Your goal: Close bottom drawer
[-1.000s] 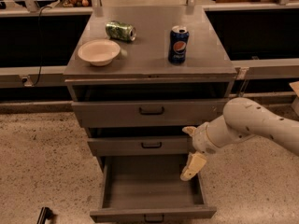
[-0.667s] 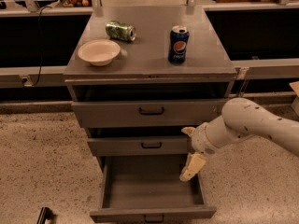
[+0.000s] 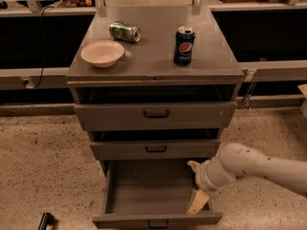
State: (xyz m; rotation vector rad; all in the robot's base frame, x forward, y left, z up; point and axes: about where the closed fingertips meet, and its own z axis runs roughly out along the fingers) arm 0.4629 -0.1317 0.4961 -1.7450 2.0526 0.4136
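The bottom drawer (image 3: 144, 190) of the grey cabinet is pulled far out, showing its plain grey tray; its narrow front (image 3: 157, 220) with a small dark pull lies at the bottom edge of the view. My gripper (image 3: 196, 190) on the white arm comes in from the right and hangs over the drawer's right inner side. One yellowish finger (image 3: 197, 201) points down near the drawer front, the other (image 3: 194, 165) sits near the middle drawer.
The middle drawer (image 3: 156, 149) and top drawer (image 3: 156, 113) are slightly out. On the cabinet top stand a white bowl (image 3: 102, 53), a lying green can (image 3: 124, 31) and an upright blue Pepsi can (image 3: 184, 45). Speckled floor surrounds the cabinet.
The arm and gripper have lowered slightly toward the drawer's front right corner. The drawer has not visibly moved.
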